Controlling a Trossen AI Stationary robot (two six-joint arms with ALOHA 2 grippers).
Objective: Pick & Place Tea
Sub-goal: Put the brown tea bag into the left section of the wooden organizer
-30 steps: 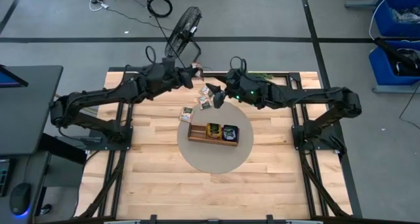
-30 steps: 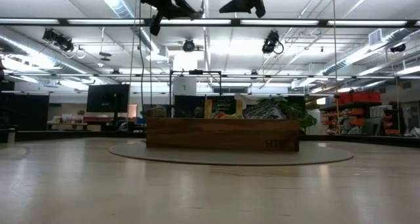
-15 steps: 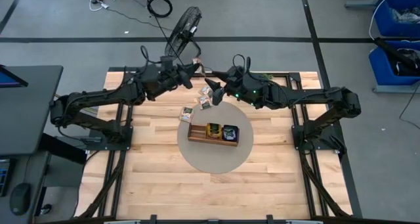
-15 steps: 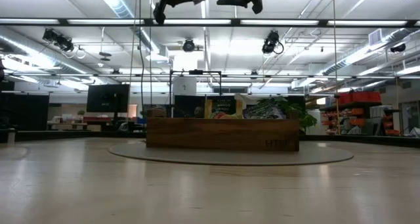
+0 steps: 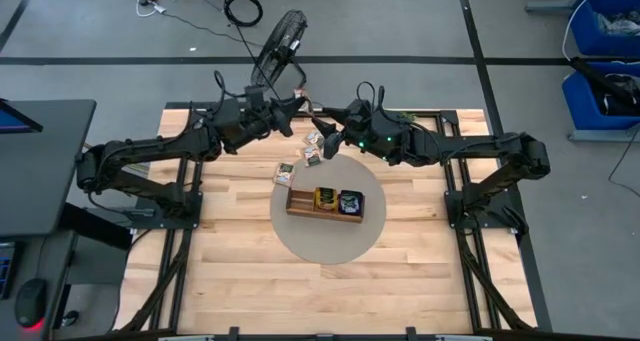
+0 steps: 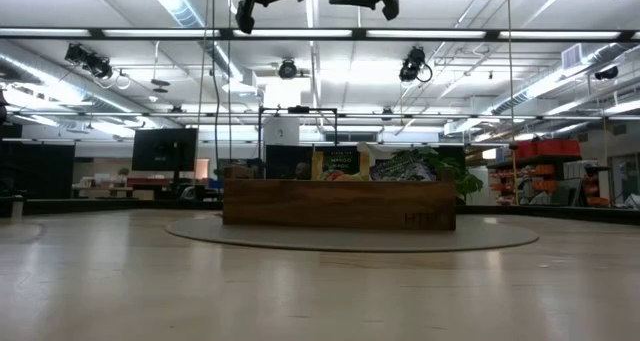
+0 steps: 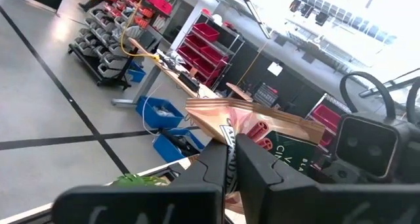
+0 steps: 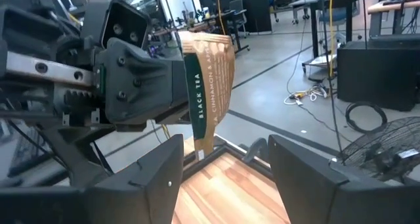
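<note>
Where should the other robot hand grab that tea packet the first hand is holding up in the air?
Probably the free end. The left gripper is shut on one edge of the black tea packet, which sticks out flat and thin beyond its fingers. The right gripper is open, facing that free end, so it could come straight on and pinch the packet's two flat faces, clear of the left fingers.

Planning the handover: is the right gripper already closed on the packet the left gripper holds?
No: in the right wrist view the right gripper is open, its fingers short of the tea packet that the left gripper pinches.

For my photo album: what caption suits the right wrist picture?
Left pincer holds up a black tea packet before the open right pincer.
</note>
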